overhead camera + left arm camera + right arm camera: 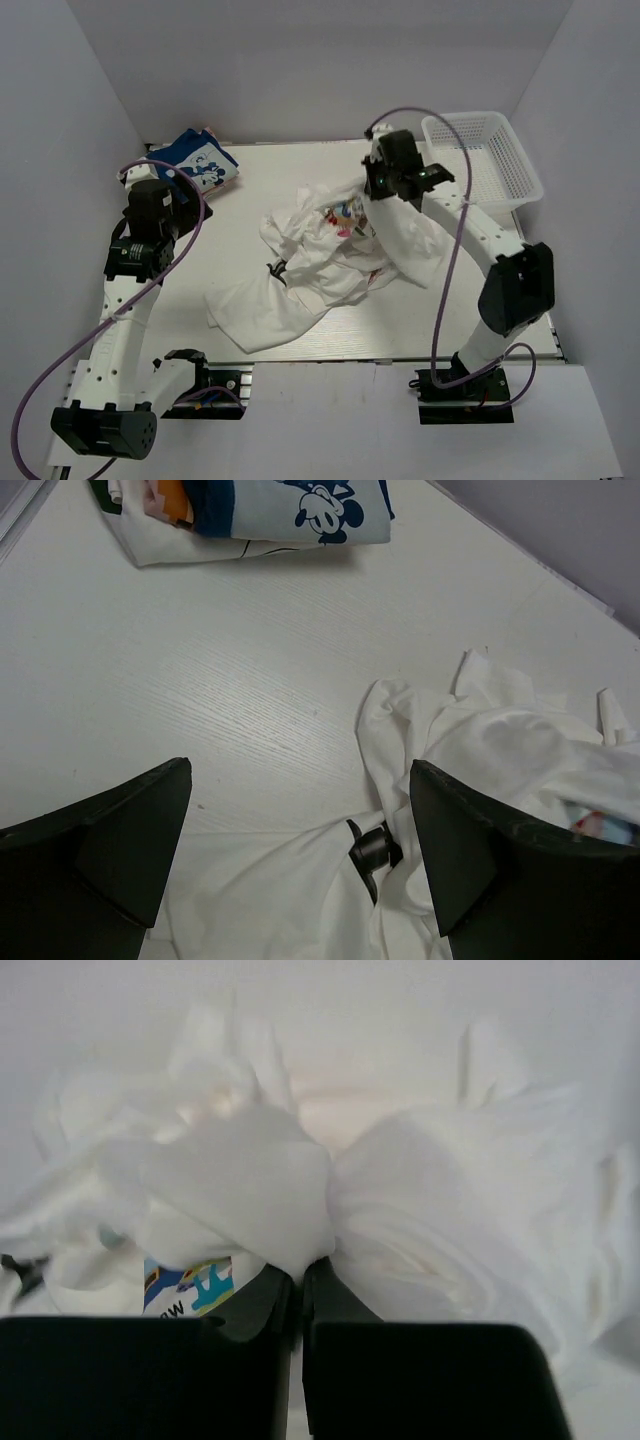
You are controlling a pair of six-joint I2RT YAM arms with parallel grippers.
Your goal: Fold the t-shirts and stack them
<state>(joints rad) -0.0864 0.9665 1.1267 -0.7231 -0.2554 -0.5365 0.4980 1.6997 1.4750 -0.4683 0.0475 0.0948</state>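
Right end effector [298, 1270] clamps the crumpled white cotton t-shirt heap [310, 280]; left end effector [300, 772] gapes wide, empty; one folded blue t-shirt [200, 165] at ten o'clock.

The heap of crumpled white cotton t-shirts [320, 265] lies in the middle of the white wooden bench [290, 170]. The right arm's black fingers [265, 1305] sit at its far right edge, pressed together on a fold, with cloth bunched ahead of them on both sides. The white plastic mesh basket [485, 160] stands just right of them, at the bench's far right corner. The left arm's black fingers [110, 850] hang spread above the heap's left fringe. The folded blue cartoon-print cotton t-shirt [300, 505] lies well ahead of them, apart from the heap.
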